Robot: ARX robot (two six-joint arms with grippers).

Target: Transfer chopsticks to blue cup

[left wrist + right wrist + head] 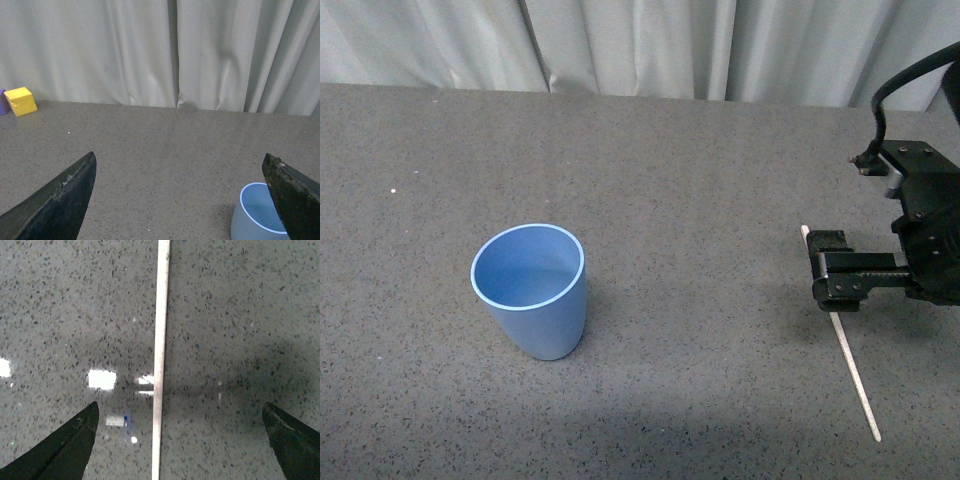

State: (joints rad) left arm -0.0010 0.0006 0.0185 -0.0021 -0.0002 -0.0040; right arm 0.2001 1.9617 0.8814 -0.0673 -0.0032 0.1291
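Note:
The pale cream chopstick [853, 374] lies flat on the grey table at the right, running from far to near. My right gripper [832, 271] is open and hangs just above the stick's far half, hiding part of it. In the right wrist view the chopstick [160, 355] runs between the wide-open fingers [65, 450], nearer one finger, with nothing held. The light-blue cup [531, 288] stands upright and empty at the table's left centre. It also shows in the left wrist view [257, 216], partly behind one finger [295, 195]. My left gripper [179, 200] is open and empty.
A yellow block [20, 100] and a purple block [2, 101] sit at the table's far edge by the pale curtain [640, 45]. The grey speckled tabletop [700, 200] stretches between the cup and the chopstick.

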